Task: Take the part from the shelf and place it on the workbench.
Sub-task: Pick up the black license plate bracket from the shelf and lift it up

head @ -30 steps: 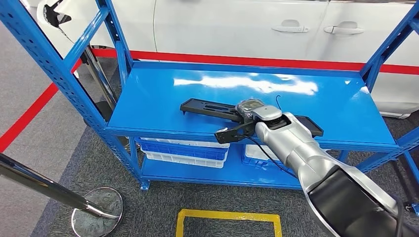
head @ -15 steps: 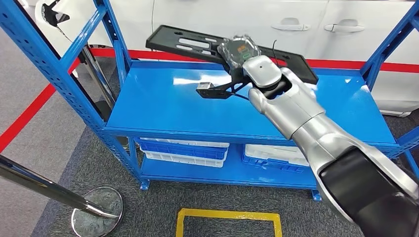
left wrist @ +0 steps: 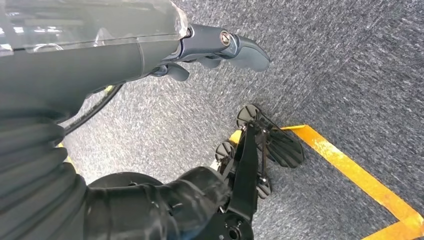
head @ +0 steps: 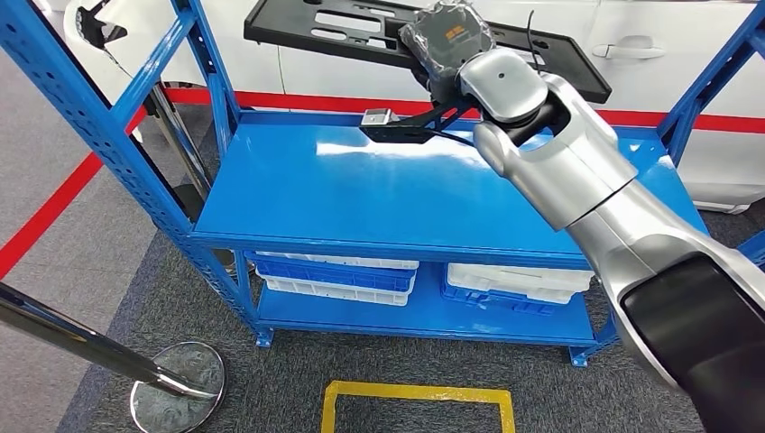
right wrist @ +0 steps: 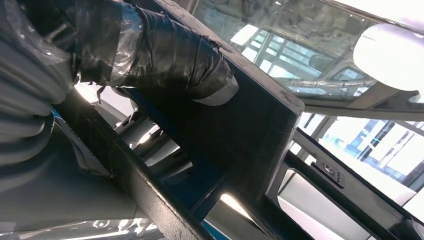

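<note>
Our right hand (head: 448,38) grips the long black part (head: 343,25), holding it in the air above the blue shelf (head: 361,194). Our right wrist camera adds the close detail: a taped thumb (right wrist: 165,55) pressed onto the part's edge. Our left hand (left wrist: 220,47) hangs over grey carpet (left wrist: 350,75), fingers loosely apart, holding nothing.

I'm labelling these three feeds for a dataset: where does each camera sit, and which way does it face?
Head view: high on the body, facing down at the blue shelf; right hand lifts the black part.
Left wrist view: behind the left hand, facing the carpet.
Right wrist view: behind the right hand, facing up past the part.
Head and right wrist views share the part.
</note>
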`<action>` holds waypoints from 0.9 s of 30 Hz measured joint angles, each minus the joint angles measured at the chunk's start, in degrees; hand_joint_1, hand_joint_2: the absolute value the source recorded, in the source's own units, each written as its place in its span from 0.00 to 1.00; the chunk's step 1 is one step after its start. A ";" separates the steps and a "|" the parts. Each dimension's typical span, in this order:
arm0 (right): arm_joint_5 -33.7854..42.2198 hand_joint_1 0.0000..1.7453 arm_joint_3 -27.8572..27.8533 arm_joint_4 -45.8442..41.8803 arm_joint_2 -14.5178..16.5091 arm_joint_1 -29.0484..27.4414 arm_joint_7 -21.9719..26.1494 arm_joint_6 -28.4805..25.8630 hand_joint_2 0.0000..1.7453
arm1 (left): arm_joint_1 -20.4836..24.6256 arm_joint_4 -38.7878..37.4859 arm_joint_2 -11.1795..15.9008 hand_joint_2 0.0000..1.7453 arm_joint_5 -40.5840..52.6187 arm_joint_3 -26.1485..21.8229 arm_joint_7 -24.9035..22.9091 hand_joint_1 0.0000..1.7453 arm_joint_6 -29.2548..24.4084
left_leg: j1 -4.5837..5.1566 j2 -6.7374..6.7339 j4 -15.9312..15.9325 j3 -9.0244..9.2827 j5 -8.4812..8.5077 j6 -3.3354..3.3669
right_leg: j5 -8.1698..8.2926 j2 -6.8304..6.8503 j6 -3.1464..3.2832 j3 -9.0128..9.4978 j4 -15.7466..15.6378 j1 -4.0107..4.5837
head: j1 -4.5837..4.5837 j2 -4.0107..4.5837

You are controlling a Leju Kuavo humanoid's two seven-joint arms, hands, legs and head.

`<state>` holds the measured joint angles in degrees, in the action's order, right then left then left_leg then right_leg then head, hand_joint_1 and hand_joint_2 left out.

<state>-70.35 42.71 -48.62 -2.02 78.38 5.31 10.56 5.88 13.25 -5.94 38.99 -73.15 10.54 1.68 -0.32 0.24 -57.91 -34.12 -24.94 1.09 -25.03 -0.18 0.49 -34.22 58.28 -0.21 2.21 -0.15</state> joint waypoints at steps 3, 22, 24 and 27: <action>0.75 1.00 -0.06 -0.02 -0.45 -0.11 -0.08 -0.01 1.00 | 0.00 0.00 0.02 1.00 0.69 0.15 -0.24 0.00 -0.67 | 0.00 0.01 0.00 0.00 0.00 0.00 | 0.00 0.00 0.00 -0.01 0.00 0.00 | 0.00 -0.01; 2.92 1.00 -0.90 -2.31 -4.13 -1.41 -0.18 -0.54 1.00 | -0.09 0.00 0.15 1.00 -0.12 0.17 0.39 0.00 -0.50 | 0.00 0.02 0.01 -0.01 0.00 0.00 | -0.01 0.01 0.00 -0.03 0.01 0.03 | 0.00 -0.01; 2.92 1.00 -1.31 -3.14 -4.25 -1.71 -0.35 -0.67 1.00 | -0.08 0.00 0.17 1.00 -0.06 0.17 0.39 0.00 -0.50 | 0.00 0.01 0.01 -0.01 0.00 0.00 | 0.00 0.00 0.00 -0.04 0.01 0.03 | 0.00 0.00; 2.92 1.00 -1.60 -3.99 -4.39 -1.96 -0.39 -0.73 1.00 | -0.07 0.00 0.17 1.00 -0.05 0.17 0.39 0.00 -0.50 | 0.00 0.01 0.01 -0.01 0.00 0.00 | -0.01 0.00 0.00 -0.04 0.01 0.03 | 0.00 0.00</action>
<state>-67.43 41.11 -52.61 -6.40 76.42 4.92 9.84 5.81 13.25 -5.77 38.94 -72.98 10.93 1.18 -0.32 0.25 -57.90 -34.13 -24.94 1.09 -25.04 -0.18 0.50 -34.26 58.29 -0.18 2.21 -0.15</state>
